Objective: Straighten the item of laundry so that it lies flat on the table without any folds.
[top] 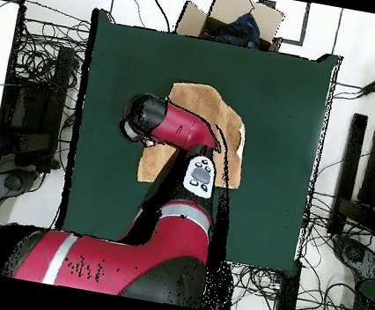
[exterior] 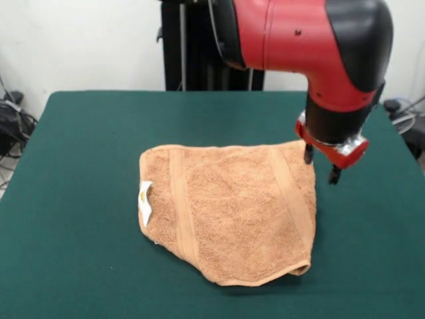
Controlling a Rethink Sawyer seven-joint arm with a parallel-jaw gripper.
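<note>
The tan-orange towel (exterior: 229,212) lies rumpled in the middle of the dark green table (exterior: 80,166), with its near right edge curled under and the white label (exterior: 145,201) at its left edge. My gripper (exterior: 321,165) hangs open and empty just above the towel's far right corner, one finger over the cloth's edge and the other over bare table. In the overhead view the towel (top: 205,103) is partly covered by my red arm (top: 182,130), which also hides the gripper. The table (top: 287,117) shows all around it.
An open cardboard box (top: 242,20) with dark contents stands beyond the table's far edge in the overhead view. Cables and equipment lie on the floor on both sides. The black pedestal (exterior: 192,46) stands behind the table.
</note>
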